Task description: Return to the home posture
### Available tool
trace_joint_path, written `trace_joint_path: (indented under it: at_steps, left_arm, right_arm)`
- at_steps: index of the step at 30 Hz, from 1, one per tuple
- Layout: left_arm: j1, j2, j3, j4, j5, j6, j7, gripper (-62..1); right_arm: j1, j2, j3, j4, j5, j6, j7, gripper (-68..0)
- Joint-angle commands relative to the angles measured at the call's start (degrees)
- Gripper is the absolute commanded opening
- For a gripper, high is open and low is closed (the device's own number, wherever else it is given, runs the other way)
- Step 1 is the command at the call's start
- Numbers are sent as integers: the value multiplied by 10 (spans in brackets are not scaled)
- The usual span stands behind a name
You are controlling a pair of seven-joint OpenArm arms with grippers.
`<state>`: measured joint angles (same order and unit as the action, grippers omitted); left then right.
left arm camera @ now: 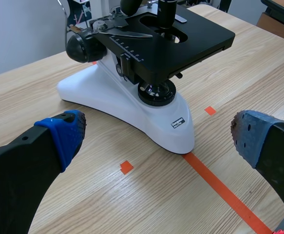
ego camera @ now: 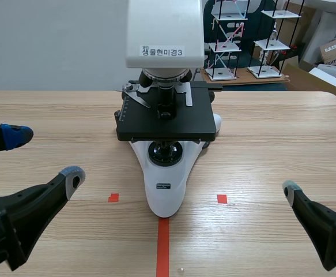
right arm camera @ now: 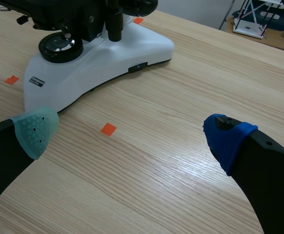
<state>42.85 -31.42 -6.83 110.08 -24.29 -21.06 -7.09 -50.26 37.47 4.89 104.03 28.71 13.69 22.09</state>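
Left gripper [ego camera: 45,154] jaws spread wide, holding nothing, low over the table [ego camera: 271,124] by its near-left corner. Right gripper [ego camera: 319,173] likewise wide, nothing held, near-right corner. Microscope [ego camera: 166,118] stands mid-table between them, untouched.

White microscope [ego camera: 165,184] on wooden table [ego camera: 271,144]

Left gripper [ego camera: 45,156], right gripper [ego camera: 319,173] low, one each side (both spread wide apart).
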Motion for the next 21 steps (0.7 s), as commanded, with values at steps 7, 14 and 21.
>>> trace_joint_path:
  at_steps: [7,14,21]
  left_arm:
    - [-2,4,-3,5,-4,-1,-8,14]
    - [-2,4,-3,5,-4,-1,-8,14]
    - [-2,4,-3,5,-4,-1,-8,14]
  right_arm:
    - [-17,6,27,40,4,-2,12,-4]
    - [-16,6,27,40,4,-2,12,-4]
    - [-16,6,27,40,4,-3,12,-4]
